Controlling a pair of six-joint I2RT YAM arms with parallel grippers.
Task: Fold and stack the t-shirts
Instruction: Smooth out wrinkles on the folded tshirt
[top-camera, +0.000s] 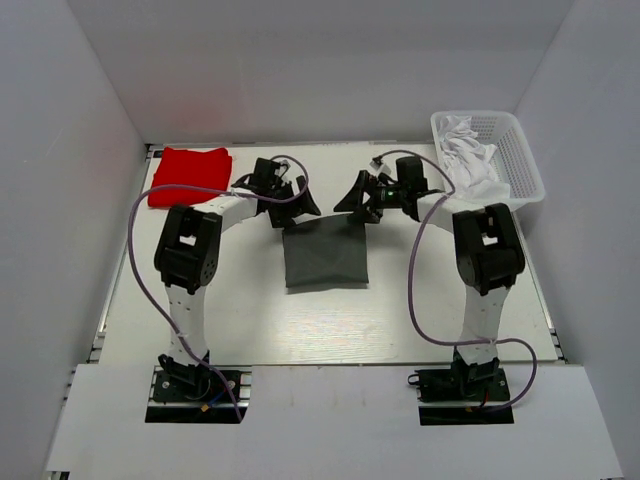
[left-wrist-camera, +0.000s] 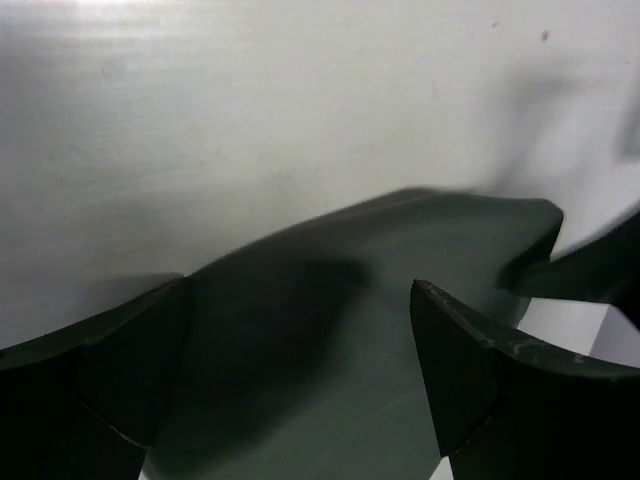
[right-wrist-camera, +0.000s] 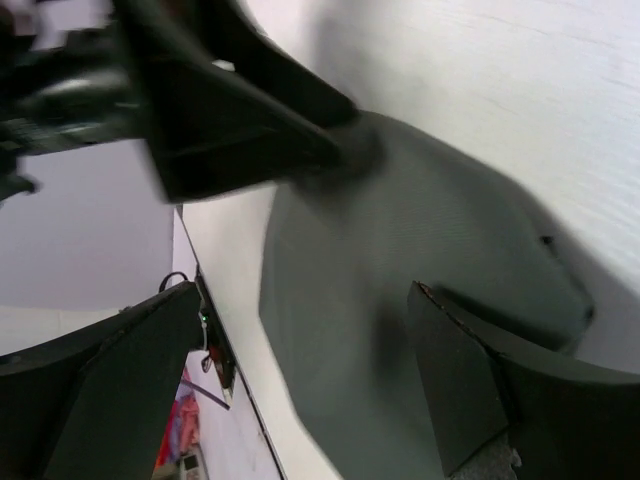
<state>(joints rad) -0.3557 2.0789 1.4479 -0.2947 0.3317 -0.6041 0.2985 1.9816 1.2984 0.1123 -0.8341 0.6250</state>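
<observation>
Spread wide, the left gripper (top-camera: 292, 212) hangs over the far left corner of the grey t-shirt (top-camera: 325, 255), and nothing sits between its jaws. The right gripper (top-camera: 360, 207) mirrors it at the far right corner, its jaws equally parted and empty.

From above, the two grippers point towards each other across the shirt's far edge. That view cannot show whether a fingertip touches the cloth.

The left wrist view looks down between the left gripper (left-wrist-camera: 300, 290) fingers onto the grey t-shirt (left-wrist-camera: 400, 250). It shows what the overhead view misses: the cloth is humped rather than flat, with its far edge raised a little off the white table (left-wrist-camera: 250, 110). A dark blurred shape at the right edge meets the shirt's corner.

The right wrist view, framed by the right gripper (right-wrist-camera: 305, 295), shows the grey t-shirt (right-wrist-camera: 430, 230) running away beneath it. The left gripper (right-wrist-camera: 230, 110) is a blurred dark mass at the shirt's opposite corner, and contact cannot be judged.

The overhead view best shows the surroundings. The shirt lies folded into a rough square mid-table (top-camera: 400, 320). The red t-shirt (top-camera: 190, 177) lies folded at the far left corner, well apart from the grey one. A white basket (top-camera: 525, 150) holding white cloth (top-camera: 470, 160) stands at the far right.
</observation>
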